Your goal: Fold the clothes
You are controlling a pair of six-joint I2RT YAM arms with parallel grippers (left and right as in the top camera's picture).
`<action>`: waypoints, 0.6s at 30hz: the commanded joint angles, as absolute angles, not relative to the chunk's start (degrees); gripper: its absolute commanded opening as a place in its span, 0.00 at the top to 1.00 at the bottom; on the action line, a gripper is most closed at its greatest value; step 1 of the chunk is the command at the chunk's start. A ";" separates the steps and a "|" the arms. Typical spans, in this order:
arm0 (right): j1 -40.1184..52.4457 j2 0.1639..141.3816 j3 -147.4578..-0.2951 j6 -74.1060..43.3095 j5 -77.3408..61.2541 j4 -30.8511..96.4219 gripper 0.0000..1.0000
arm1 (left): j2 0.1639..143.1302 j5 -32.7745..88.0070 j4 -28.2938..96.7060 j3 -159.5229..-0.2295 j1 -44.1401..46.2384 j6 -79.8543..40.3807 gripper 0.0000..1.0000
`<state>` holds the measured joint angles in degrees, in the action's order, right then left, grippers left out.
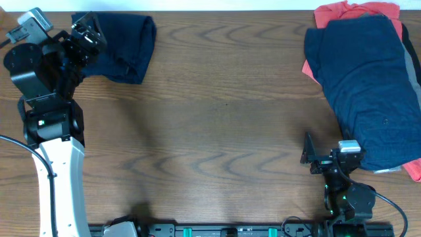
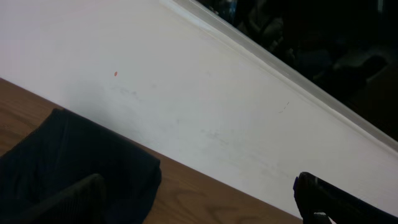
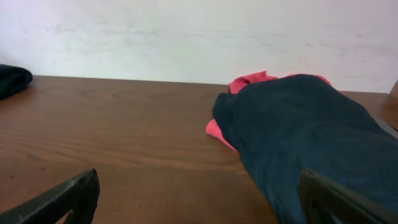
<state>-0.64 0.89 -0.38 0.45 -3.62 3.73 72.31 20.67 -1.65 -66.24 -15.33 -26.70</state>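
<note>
A folded dark navy garment lies at the back left of the table; it also shows in the left wrist view. My left gripper hovers at its left edge, open, with nothing between its fingers. A pile of navy clothes lies on a coral-red garment at the back right; both show in the right wrist view, the navy over the red. My right gripper is open and empty near the front, just left of the pile.
The wooden table stretches between the two heaps. A white wall runs behind the table's back edge. Red fabric also sticks out at the pile's front right.
</note>
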 commanded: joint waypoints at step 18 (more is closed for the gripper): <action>-1.13 0.64 -0.32 -0.16 -3.07 4.05 0.01 | 46.78 5.93 0.75 -33.39 -4.08 -6.20 0.02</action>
